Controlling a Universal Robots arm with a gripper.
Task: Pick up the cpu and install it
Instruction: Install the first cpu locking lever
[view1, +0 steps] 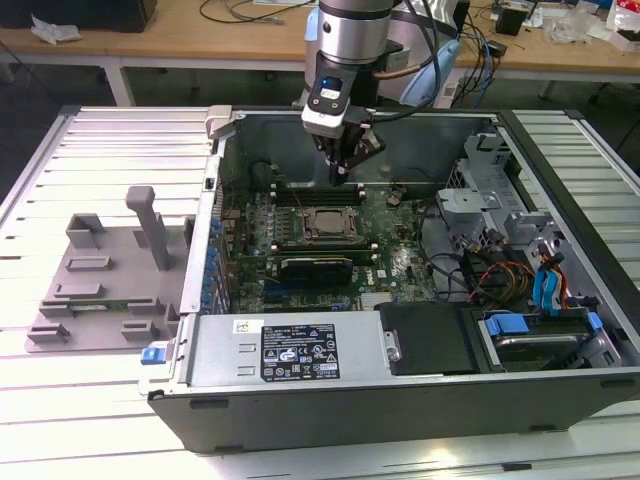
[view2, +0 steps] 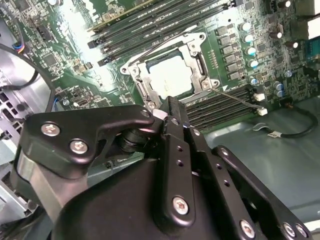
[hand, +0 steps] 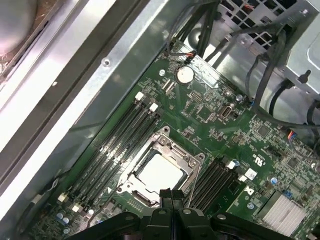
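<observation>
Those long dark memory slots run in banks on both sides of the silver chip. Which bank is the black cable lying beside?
In the second wrist view, the bank nearest the black cable; the other bank lies across the cpu.

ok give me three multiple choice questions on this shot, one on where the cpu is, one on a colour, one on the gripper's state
1. Where is the cpu?
A. in the motherboard socket
B. on the grey tray
C. between the gripper's fingers

2. What colour is the motherboard?
A. red
B. green
C. white

3. How does the gripper stand?
A. shut on the cpu
B. fingers together, holding nothing
C. spread wide open

Answers:
1. A, both wrist views show the silver chip lying inside the metal socket frame.
2. B, the board is green in all views.
3. B, in the first wrist view the fingertips meet above the socket with nothing between them.
</observation>
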